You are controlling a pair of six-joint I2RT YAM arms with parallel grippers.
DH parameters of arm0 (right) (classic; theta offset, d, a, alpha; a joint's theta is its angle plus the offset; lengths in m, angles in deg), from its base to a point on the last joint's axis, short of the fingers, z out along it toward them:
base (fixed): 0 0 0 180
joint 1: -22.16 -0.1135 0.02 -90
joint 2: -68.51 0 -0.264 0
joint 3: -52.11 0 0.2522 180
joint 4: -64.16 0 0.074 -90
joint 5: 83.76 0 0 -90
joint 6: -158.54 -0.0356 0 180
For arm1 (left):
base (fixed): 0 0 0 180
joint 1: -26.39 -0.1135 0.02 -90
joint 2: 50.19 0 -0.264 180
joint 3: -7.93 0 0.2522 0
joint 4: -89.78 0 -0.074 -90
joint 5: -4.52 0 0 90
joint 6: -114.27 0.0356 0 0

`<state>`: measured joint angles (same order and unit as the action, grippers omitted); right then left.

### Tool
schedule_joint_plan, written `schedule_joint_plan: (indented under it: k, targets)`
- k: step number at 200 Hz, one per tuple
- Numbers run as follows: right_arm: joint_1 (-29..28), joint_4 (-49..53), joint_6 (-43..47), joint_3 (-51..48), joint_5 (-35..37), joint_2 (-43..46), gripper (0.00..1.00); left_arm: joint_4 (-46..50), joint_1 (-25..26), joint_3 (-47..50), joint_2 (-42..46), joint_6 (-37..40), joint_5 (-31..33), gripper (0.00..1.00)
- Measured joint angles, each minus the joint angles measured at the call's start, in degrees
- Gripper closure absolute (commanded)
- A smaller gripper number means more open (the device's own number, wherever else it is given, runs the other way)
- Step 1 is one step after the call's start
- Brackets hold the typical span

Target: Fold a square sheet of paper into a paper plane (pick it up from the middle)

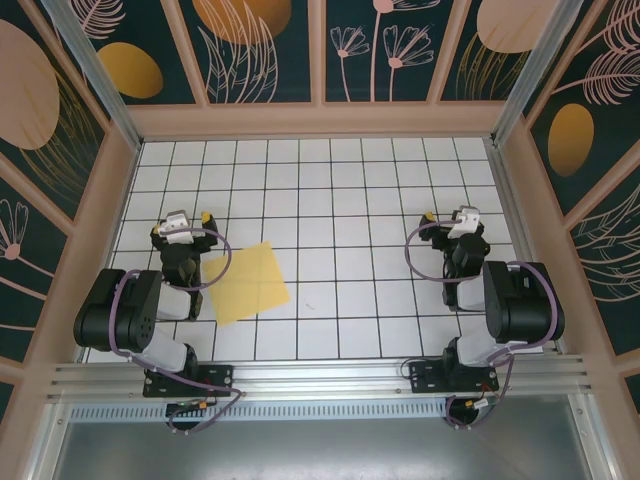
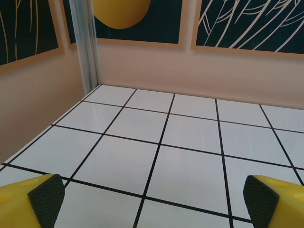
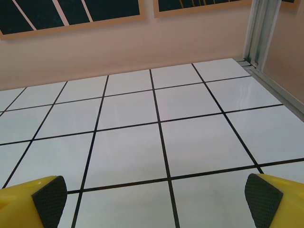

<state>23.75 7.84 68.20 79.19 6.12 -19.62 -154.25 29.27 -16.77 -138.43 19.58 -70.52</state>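
Nearest the camera in the overhead view, 2 black robot arms are bolted to a metal rail [image 1: 320, 378] at the table's front edge. Just beyond the rail, and just right of the left arm [image 1: 120, 310], the square sheet of paper [image 1: 246, 282] lies flat on the white gridded table [image 1: 340, 200]. It is plain yellow, shows no crease, and is turned a little off the grid lines. No fold appears to have been made, so the task looks to be at its very start.

The left gripper [image 1: 186, 220] sits just beyond the sheet's far left corner and clear of it. Its jaws are spread wide with nothing between them. Its wrist camera shows 2 yellow fingers with black textured pads [image 2: 46, 199] at the bottom corners and bare tile between them, so it points away from the sheet.

The right gripper [image 1: 450, 217] is well to the right of the sheet, about as far back as the left one. It is also wide open and empty, its pads [image 3: 50, 199] framing bare tile.

Both arms look folded back in a resting pose, which leaves the sheet uncovered. The sheet lies on the left arm's side, so that arm seems the likelier one to reach its middle. Thin paper lying flat gives the fingers little to pinch.

Far beyond the sheet, a peach back wall [image 1: 320, 120] closes off the table.
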Motion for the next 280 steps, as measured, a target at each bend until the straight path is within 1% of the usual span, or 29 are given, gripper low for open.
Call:
schedule_joint_plan:
  k: [158,179,191,201,231,259,280]
  targets:
    - [0.0,0.0,0.0,0.0,0.0,0.0,0.01,0.0,0.0,0.0,0.0,0.0,0.0,0.02]
    - [-0.1,0.5,0.0,0.2,0.0,0.1,0.01,-2.2,0.0,1.1,0.1,0.0,0.4,0.03]
    - [-0.3,4.1,0.0,1.2,0.2,1.0,0.01,-3.2,0.0,2.8,1.3,0.0,0.8,0.02]
    - [-0.8,9.4,0.1,3.5,0.6,2.5,0.01,-3.4,0.0,4.3,3.3,0.0,1.5,0.02]
    - [-4.3,23.4,0.0,12.9,3.8,7.3,0.01,-0.5,0.0,5.2,13.0,-0.3,3.2,0.02]
    - [-12.3,35.9,-1.9,21.2,9.4,10.4,0.01,6.0,0.0,3.0,21.0,-2.5,4.6,0.01]
    - [-18.8,47.6,-6.2,30.0,11.5,9.0,0.01,16.2,-0.3,-1.6,26.1,-6.7,5.2,0.01]
